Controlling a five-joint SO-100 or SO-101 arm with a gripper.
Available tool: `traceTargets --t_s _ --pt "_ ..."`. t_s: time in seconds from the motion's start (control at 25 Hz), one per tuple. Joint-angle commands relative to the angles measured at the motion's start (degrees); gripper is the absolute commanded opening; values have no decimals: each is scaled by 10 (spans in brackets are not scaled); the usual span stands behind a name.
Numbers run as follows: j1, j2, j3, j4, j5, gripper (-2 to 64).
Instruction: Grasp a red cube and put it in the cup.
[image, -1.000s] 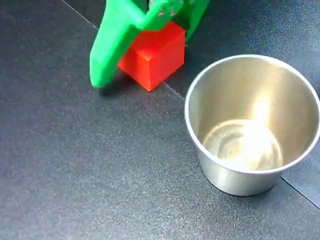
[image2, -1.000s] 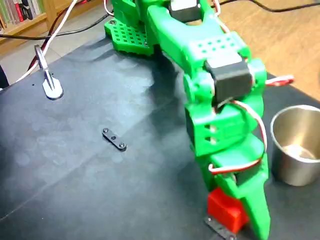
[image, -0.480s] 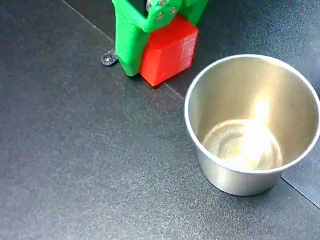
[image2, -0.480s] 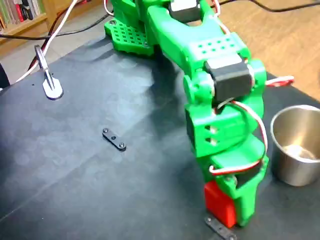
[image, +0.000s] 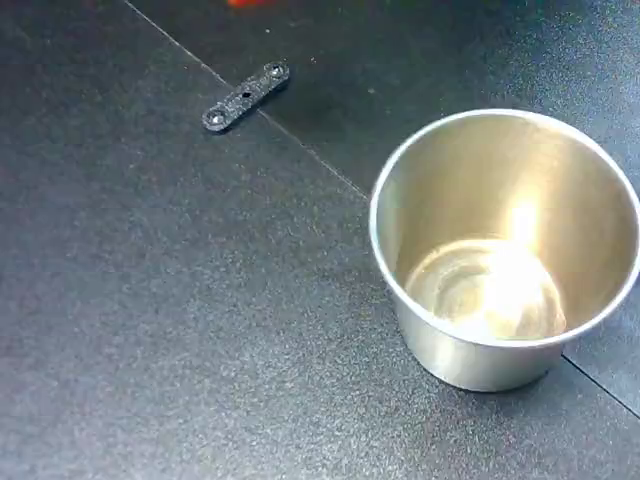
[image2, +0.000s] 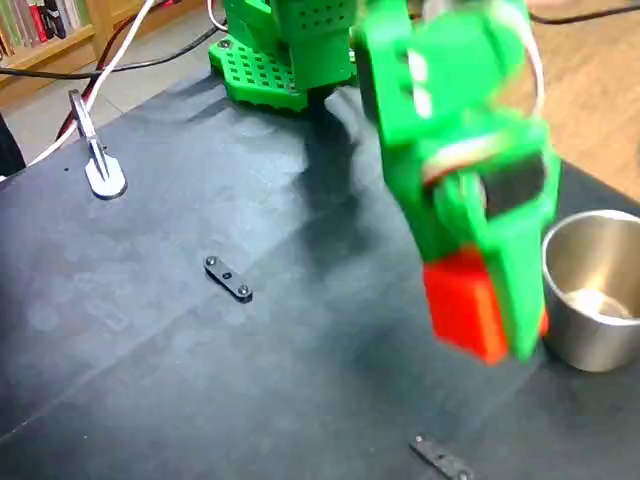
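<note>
In a fixed view the gripper (image2: 490, 320) is clamping the red cube (image2: 462, 312) and holding it clear of the dark surface (image2: 200, 380), just left of the cup (image2: 592, 300). Grasping is done; dropping it in is remaining. Another fixed view is showing the cup's empty inside (image: 490, 295), while the cube is showing only as a red sliver at the top edge.

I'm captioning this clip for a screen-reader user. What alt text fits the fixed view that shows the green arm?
A green robot arm's gripper holds a red cube in its jaws, lifted above a dark table just left of a shiny metal cup. Two small black slotted strips lie on the table, and a green perforated base sits behind.
</note>
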Motion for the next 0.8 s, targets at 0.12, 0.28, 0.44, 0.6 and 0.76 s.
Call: traceTargets --t_s 0.12,0.28,0.44,0.6,0.76 --pt "-45 275 223 -6 4 -6" --pt "-105 374 334 -8 4 -4" --pt "-151 378 340 -10 47 -4" --pt "-165 323 338 -16 104 -4" --pt "-166 281 338 -90 119 -5"
